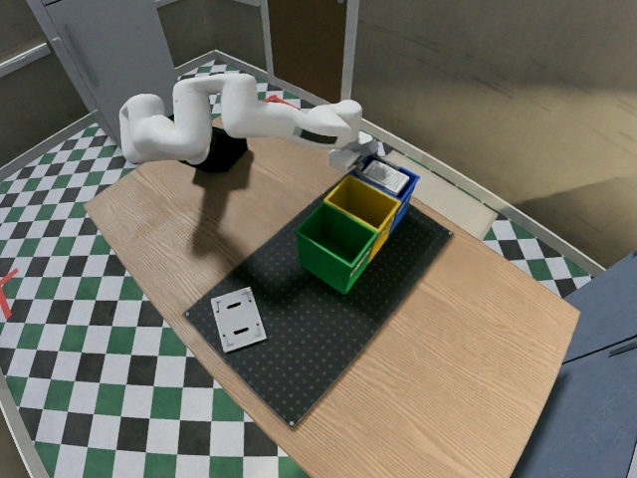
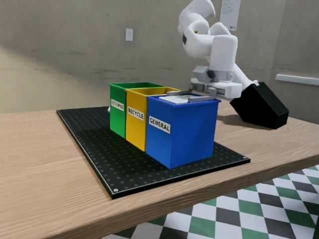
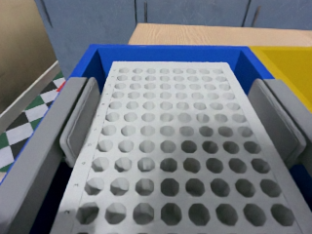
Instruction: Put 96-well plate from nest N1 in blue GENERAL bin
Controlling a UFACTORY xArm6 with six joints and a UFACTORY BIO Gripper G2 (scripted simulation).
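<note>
My gripper (image 1: pixel 381 174) (image 2: pixel 179 96) (image 3: pixel 180 122) is shut on the white 96-well plate (image 1: pixel 391 178) (image 2: pixel 173 98) (image 3: pixel 167 117), with a finger along each long side. The plate lies roughly level in the mouth of the blue bin (image 1: pixel 402 209) (image 2: pixel 193 131) (image 3: pixel 171 51), about at rim height. The bin's label reads GENERAL. The yellow RECYCLE bin (image 1: pixel 381 241) (image 2: pixel 135 128) and the green RETURNS bin (image 1: pixel 321 259) (image 2: pixel 117 120) stand beside it in a row. All three bins are upright. The plate nest (image 1: pixel 239 318) is empty. The inside of the blue bin under the plate is hidden.
The bins and nest stand on a black perforated board (image 1: pixel 328 340) (image 2: pixel 84 136) on the wooden table (image 1: pixel 437 350) (image 2: pixel 33 154). The yellow bin's near rim is close beside the gripper's right finger in the wrist view. The arm's black base (image 1: pixel 226 148) (image 2: pixel 260 108) stands behind.
</note>
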